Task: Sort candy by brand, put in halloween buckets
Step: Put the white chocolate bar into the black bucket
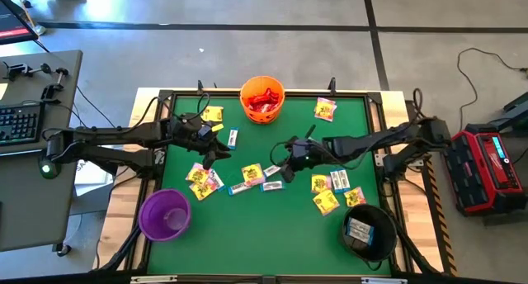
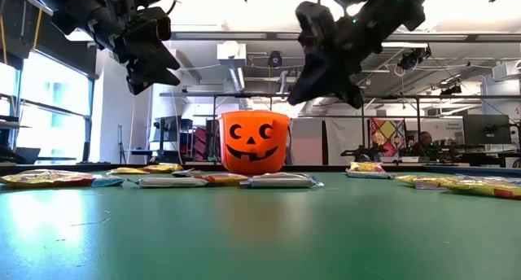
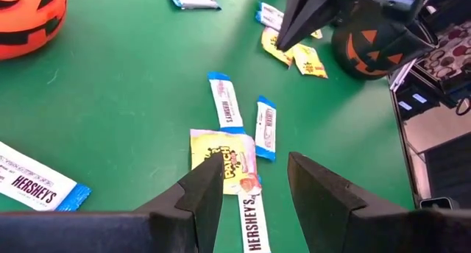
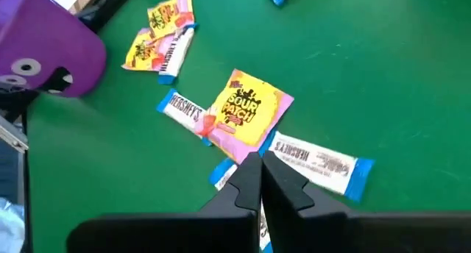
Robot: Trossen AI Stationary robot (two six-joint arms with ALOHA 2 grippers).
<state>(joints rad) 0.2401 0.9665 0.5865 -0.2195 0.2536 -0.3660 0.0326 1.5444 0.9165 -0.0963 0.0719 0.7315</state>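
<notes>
Many candy packets lie flat on the green table: yellow ones (image 1: 323,201), white-blue ones (image 1: 339,181) and a mixed cluster at the middle (image 1: 252,175). The orange bucket (image 1: 262,100) at the far edge holds red packets. The purple bucket (image 1: 165,215) stands near left. The black bucket (image 1: 369,231), near right, holds white-blue packets. My left gripper (image 3: 254,165) hangs open above the cluster's left side. My right gripper (image 4: 259,161) is shut with nothing between its fingers, raised above a yellow packet (image 4: 246,113) and white-blue bars (image 4: 316,161).
The table has a raised dark frame (image 1: 165,94) around the green mat. Packets are scattered at the far left (image 1: 213,113) and far right (image 1: 325,109). Bare mat lies along the near edge between the purple and black buckets (image 1: 264,234).
</notes>
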